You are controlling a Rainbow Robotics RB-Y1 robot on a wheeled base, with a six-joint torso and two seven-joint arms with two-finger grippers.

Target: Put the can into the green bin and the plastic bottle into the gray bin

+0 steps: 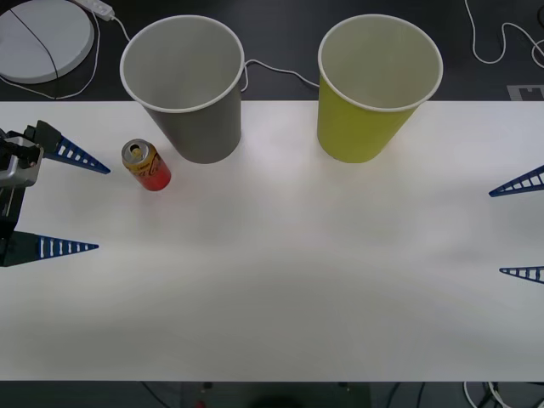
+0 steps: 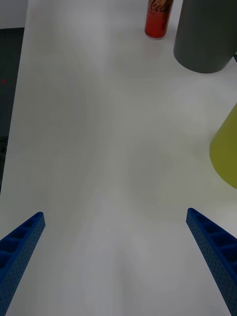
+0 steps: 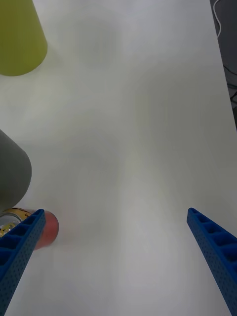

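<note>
The can, red below and gold above with a silver top, stands upright on the white table just left of the gray bin. The green bin stands to the right of the gray one, at the table's back. My left gripper is open at the left edge, a short way left of the can, which shows beside one finger as the can. My right gripper is open at the right edge, with the can and gray bin far off. The plastic bottle is out of view.
Behind the table lie a white round disc at the back left and white cables on the dark floor. The table's front half is bare white surface.
</note>
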